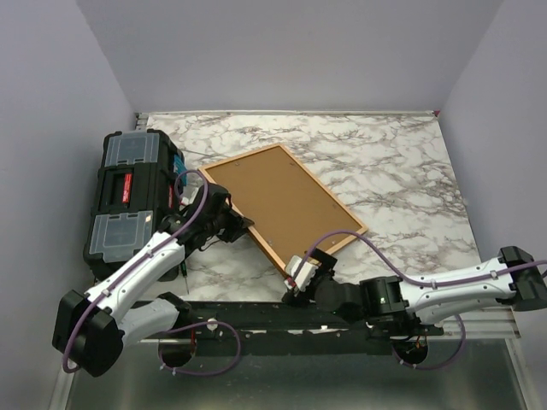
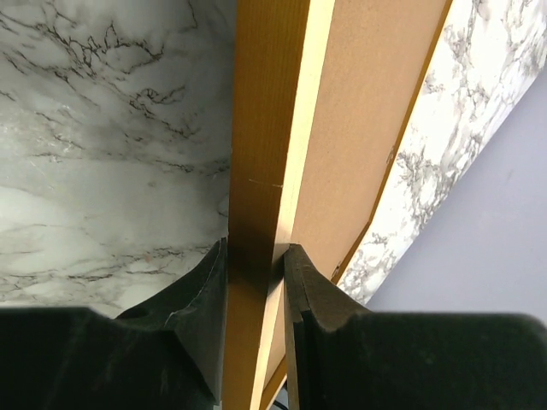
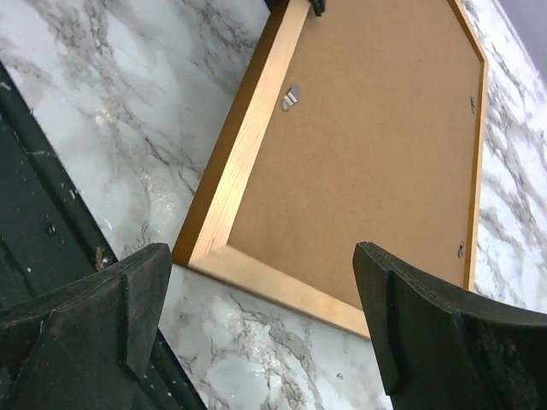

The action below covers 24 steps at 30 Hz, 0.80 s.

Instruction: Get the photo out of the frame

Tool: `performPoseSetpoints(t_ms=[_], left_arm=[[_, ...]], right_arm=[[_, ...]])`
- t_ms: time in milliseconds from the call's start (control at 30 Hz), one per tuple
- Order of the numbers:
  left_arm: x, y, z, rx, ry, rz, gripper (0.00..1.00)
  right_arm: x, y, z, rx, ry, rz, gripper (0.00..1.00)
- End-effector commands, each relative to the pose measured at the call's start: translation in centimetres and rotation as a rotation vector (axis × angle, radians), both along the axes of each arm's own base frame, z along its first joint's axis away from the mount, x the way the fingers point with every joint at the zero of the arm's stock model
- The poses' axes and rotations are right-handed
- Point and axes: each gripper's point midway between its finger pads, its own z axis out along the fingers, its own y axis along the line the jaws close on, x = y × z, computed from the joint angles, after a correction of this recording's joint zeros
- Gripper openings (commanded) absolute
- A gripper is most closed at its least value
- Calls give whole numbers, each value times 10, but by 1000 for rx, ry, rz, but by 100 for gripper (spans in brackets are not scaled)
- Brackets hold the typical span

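Tilted up off the surface (image 1: pixel 385 162) on one side, the frame (image 1: pixel 327 251) is face down, its board (image 1: pixel 282 205) seated in back and the photo presumably hiding underneath. The left claw (image 2: pixel 255 256) is pinching the frame's rail; the right claw (image 3: pixel 261 256) is hovering spread wide by a corner. Nothing is coming out yet.

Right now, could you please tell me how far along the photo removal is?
Done: only the setup. The frame is back side up, with its backing board exposed. In hand: the left fingers clamp one frame rail, and the right fingers stand open by the near corner. Left: a metal clip appears unturned, the board sits in place, and the photo, hidden beneath, is not yet out.
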Motion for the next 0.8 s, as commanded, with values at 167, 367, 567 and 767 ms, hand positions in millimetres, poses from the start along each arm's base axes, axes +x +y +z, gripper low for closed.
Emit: performPoseSetpoints(t_ms=[167, 367, 567, 767], left_arm=[[12, 17, 22, 4, -29, 12, 0], [11, 15, 26, -4, -32, -15, 0], [8, 14, 25, -13, -29, -32, 0], [5, 15, 25, -17, -32, -35, 0]], right_arm=[[2, -9, -12, -41, -271, 214, 95], [21, -17, -1, 8, -473, 123, 98], [34, -17, -2, 5, -541, 137, 96], [42, -2, -14, -40, -515, 205, 95]])
